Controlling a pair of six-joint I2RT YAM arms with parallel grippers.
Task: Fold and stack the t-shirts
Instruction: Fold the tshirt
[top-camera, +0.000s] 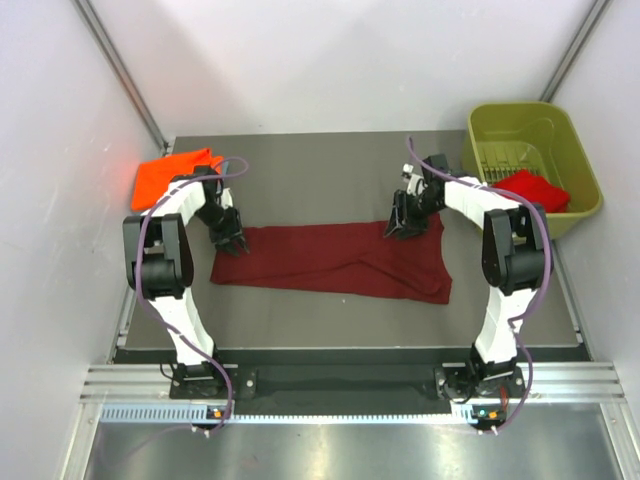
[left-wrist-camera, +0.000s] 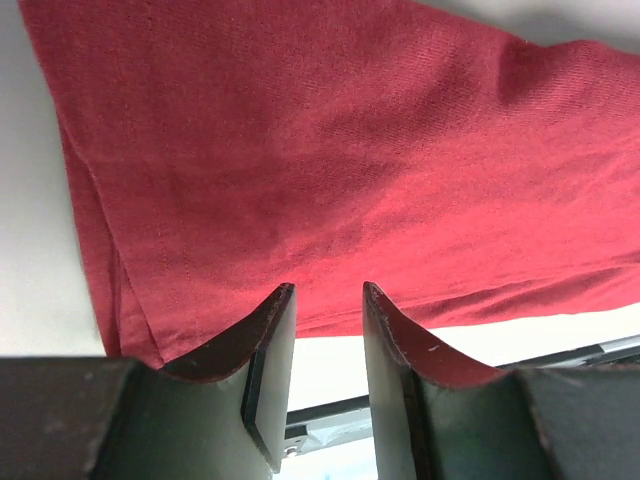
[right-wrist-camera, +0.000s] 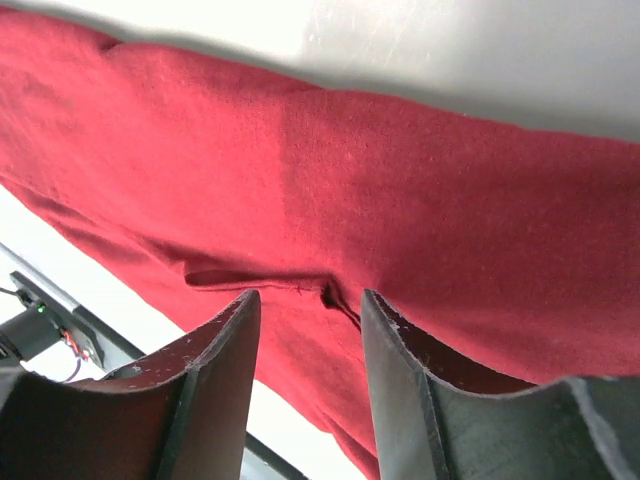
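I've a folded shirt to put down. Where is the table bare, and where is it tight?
Bare table lies behind the maroon shirt, between the orange shirt and the olive bin, and in a narrower strip between that shirt and the near edge. Crowded: its far corners, where the left gripper and right gripper are.

A t-shirt (top-camera: 340, 260) folded into a long strip lies mid-bench (top-camera: 320, 160); a second t-shirt (top-camera: 172, 172) sits far left; the far-right bin (top-camera: 500, 125) holds a third t-shirt (top-camera: 535, 188).
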